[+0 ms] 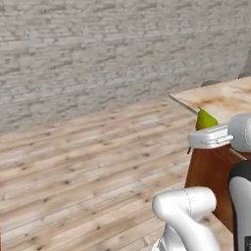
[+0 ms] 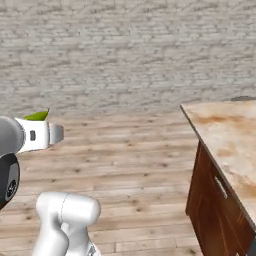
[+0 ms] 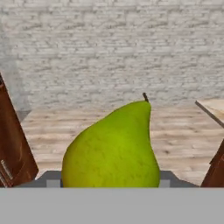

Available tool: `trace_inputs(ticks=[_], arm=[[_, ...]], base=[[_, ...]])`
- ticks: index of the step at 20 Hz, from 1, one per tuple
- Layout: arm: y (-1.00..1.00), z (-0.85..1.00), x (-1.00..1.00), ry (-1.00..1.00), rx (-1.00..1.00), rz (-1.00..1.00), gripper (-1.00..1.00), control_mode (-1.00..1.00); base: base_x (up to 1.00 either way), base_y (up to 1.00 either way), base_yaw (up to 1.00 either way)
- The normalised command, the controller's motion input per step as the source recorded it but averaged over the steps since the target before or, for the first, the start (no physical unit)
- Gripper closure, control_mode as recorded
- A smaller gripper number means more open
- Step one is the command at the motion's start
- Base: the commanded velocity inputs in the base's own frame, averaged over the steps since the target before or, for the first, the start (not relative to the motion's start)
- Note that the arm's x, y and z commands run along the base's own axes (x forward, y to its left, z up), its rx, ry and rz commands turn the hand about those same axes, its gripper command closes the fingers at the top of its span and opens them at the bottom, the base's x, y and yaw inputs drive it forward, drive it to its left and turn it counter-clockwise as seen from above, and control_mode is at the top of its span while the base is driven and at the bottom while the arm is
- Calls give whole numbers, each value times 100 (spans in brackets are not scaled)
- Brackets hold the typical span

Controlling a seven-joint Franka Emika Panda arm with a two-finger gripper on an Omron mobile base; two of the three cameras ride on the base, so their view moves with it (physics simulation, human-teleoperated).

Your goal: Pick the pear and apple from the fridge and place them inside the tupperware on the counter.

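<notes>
My gripper [image 3: 111, 180] is shut on the pear [image 3: 114, 146], a yellow-green fruit with a short dark stem that stands upright and close in the hand view. From the left base view the pear [image 1: 205, 120] pokes up above the white hand at the gripper [image 1: 200, 131], just in front of the corner of the beige marbled counter [image 1: 228, 98]. From the right base view only the pear's tip [image 2: 38, 116] shows above the hand, well to the left of the counter [image 2: 225, 132]. The apple, fridge and tupperware are out of view.
Brown wooden cabinets [image 2: 215, 205] with a silver bar handle [image 2: 220, 186] run under the counter. Wooden floor [image 1: 88, 166] stretches to a grey brick wall [image 1: 98, 54]. A brown cabinet side [image 3: 13, 148] stands at the hand view's left. A dark rim [image 2: 243, 98] shows at the counter's far edge.
</notes>
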Motion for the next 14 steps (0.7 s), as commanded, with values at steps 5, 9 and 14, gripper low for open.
trace_inputs(ticks=[5, 9, 14], arm=[[0, 0, 0, 0, 0, 0, 100, 100], [0, 0, 0, 0, 0, 0, 100, 100], [0, 0, 0, 0, 0, 0, 100, 100]], base=[[8, -18, -100], [17, -18, -100], [29, -18, -100]])
